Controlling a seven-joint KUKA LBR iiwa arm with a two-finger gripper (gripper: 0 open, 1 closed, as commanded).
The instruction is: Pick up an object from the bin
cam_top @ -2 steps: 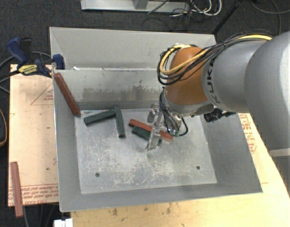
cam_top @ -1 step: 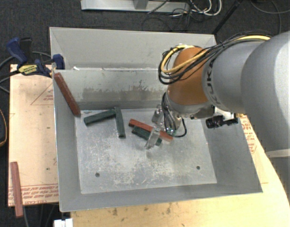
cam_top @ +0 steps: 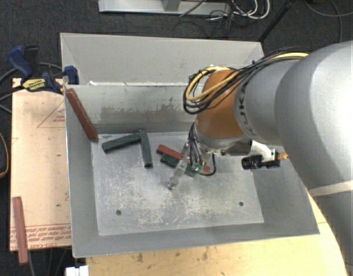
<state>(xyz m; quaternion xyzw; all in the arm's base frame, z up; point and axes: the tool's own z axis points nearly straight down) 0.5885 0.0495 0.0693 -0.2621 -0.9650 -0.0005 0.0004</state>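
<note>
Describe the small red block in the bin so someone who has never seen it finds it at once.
On the floor of the grey bin, near its middle, look just left of the gripper. The red block lies there, right of two long dark green bars. It is short and red, unlike the green piece beside it.

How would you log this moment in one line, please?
gripper: low over red block and green block, mid-bin | green bars: to their left

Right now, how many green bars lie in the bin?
3. One long bar lies back left; a second lies across its right end; a short one lies beside the red block, by the pincer. The arm may hide others.
</note>
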